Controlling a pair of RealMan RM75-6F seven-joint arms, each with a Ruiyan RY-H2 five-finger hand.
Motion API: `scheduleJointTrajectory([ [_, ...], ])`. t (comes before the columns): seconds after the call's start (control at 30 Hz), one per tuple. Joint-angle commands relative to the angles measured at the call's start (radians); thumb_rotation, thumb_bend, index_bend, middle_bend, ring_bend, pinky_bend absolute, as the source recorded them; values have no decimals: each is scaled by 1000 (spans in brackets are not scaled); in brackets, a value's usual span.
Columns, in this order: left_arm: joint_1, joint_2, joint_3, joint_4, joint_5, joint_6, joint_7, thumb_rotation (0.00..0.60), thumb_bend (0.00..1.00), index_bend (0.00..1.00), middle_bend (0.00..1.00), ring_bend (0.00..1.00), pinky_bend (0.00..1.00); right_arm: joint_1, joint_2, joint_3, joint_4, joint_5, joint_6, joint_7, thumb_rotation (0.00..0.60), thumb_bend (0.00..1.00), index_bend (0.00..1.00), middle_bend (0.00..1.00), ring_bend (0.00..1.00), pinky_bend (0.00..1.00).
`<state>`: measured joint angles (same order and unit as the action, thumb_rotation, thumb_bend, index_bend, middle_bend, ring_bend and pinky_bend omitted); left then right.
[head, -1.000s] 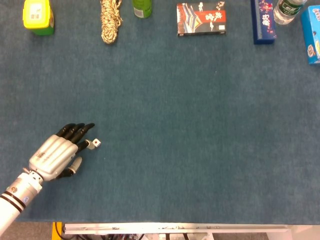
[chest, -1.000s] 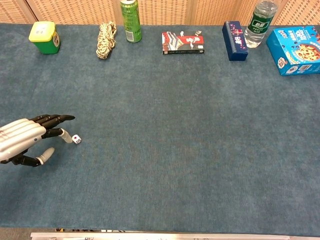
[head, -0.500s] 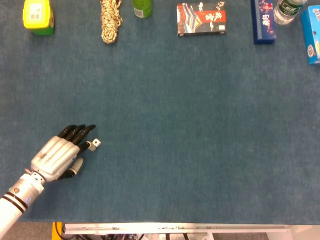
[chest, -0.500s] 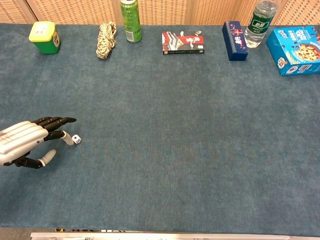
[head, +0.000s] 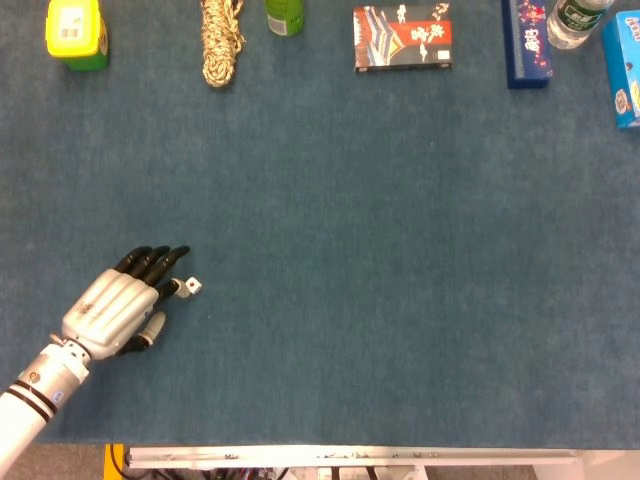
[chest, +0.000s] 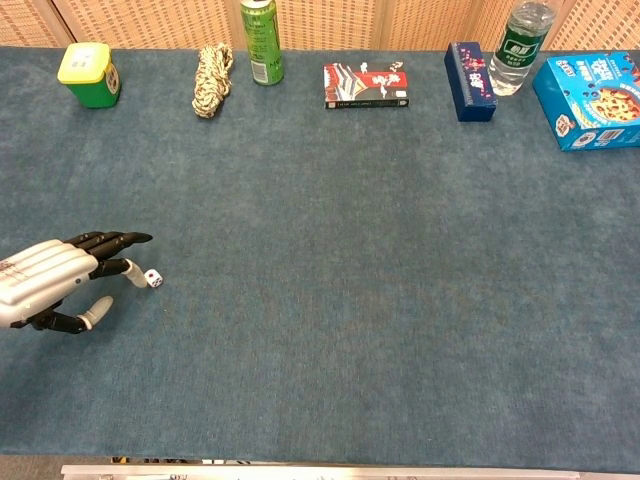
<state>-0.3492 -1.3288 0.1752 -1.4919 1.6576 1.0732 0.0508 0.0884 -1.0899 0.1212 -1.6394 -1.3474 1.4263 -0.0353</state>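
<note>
While the left hand (head: 118, 306) lies low over the blue cloth table (head: 380, 260) near its front left corner, its fingers (chest: 112, 240) stretch out, holding nothing; one fingertip seems to touch the small white die (chest: 152, 279) just beside it.

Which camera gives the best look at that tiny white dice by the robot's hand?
The chest view: the dice shows clear of the left hand, dots visible. The head view shows it only from above, close against the fingertips.
</note>
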Motion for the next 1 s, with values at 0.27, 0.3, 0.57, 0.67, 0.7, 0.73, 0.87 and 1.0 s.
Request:
scheduleJointTrajectory([
  [0.27, -10, -1, -6, -9, -5, -2, 2, 600, 586, 288, 0, 0, 72, -2, -3, -1, 3, 1, -1, 2, 600, 254, 367, 438, 359, 459],
  [0.3, -12, -1, -8, -9, -6, -3, 4, 600, 586, 288, 0, 0, 72, -2, -3, -1, 3, 1, -1, 3, 600, 254, 367, 438, 359, 459],
  [0.57, -28, -8, -20, -17, -12, -12, 23, 600, 586, 283, 0, 0, 72, -3, -6, -2, 7, 1, -1, 6, 600, 254, 367, 438, 359, 459],
  [0.67, -33, -8, -24, -22, -15, -14, 30, 600, 586, 280, 0, 0, 72, -4, -6, -2, 7, 1, -1, 8, 600, 254, 367, 438, 359, 459],
  [0.7, -35, -7, -26, -25, -16, -14, 32, 600, 586, 279, 0, 0, 72, -4, -7, -2, 8, 1, -1, 8, 600, 254, 367, 438, 359, 459],
  [0.73, -37, -6, -27, -28, -16, -14, 34, 600, 586, 279, 0, 0, 72, -4, -7, -2, 8, 1, -2, 9, 600, 254, 367, 438, 359, 459],
  [0.87, -39, 2, -28, -47, -16, -10, 44, 600, 586, 278, 0, 0, 72, -5, -8, -2, 9, 0, 0, 11, 600, 254, 367, 438, 359, 459],
  [1.0, -41, 15, -22, -76, -5, -1, 48, 600, 586, 277, 0, 0, 72, -6, -7, -1, 8, 0, 2, 13, 600, 254, 367, 438, 359, 459],
])
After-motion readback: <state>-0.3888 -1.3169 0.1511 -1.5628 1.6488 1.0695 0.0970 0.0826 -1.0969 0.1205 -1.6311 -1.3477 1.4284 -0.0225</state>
